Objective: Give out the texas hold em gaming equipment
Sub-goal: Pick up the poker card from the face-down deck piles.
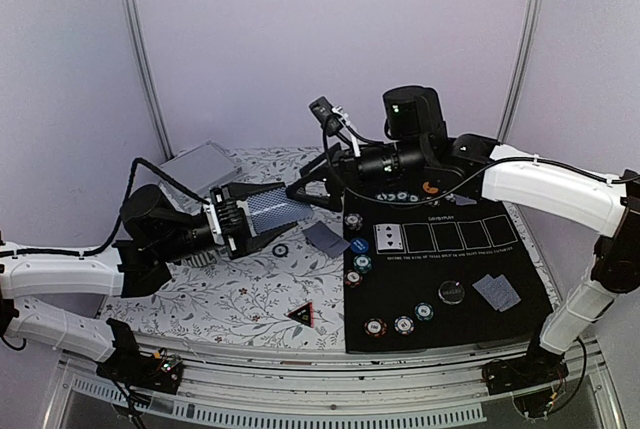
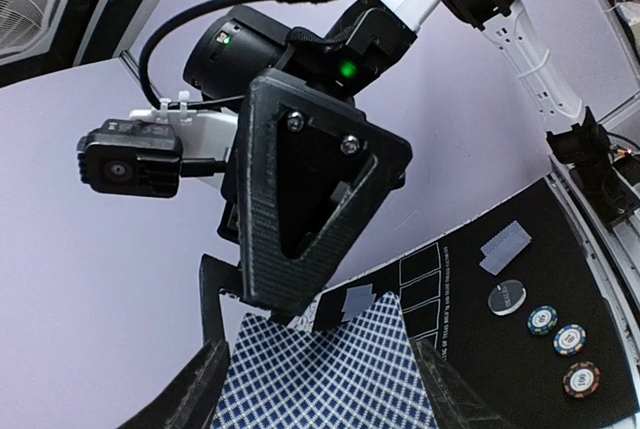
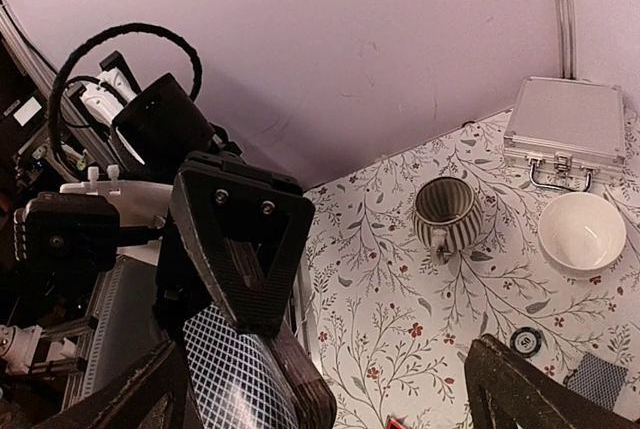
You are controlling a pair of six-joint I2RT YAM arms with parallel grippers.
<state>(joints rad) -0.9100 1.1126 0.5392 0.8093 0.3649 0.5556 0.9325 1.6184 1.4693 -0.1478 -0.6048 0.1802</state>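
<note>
My left gripper [image 1: 285, 211] is shut on a deck of checker-backed playing cards [image 1: 268, 207], held above the floral cloth. In the left wrist view the deck [image 2: 330, 369] fills the gap between my fingers. My right gripper [image 1: 312, 192] stands open at the deck's far end, one finger [image 2: 310, 199] just above the cards. In the right wrist view the deck [image 3: 230, 379] lies near my left finger. On the black mat [image 1: 520, 269] are striped chips [image 1: 404, 324], a blue button [image 1: 358, 245], a black disc [image 1: 452, 292], two face-down cards [image 1: 497, 292] and a face-up card [image 1: 390, 237].
A silver case [image 1: 200, 167] sits at the back left. A striped mug [image 3: 445, 214] and a white bowl [image 3: 582, 232] stand on the floral cloth in front of it. Two overlapping cards [image 1: 327, 238], a small ring [image 1: 282, 250] and a triangular marker [image 1: 301, 314] lie on the cloth.
</note>
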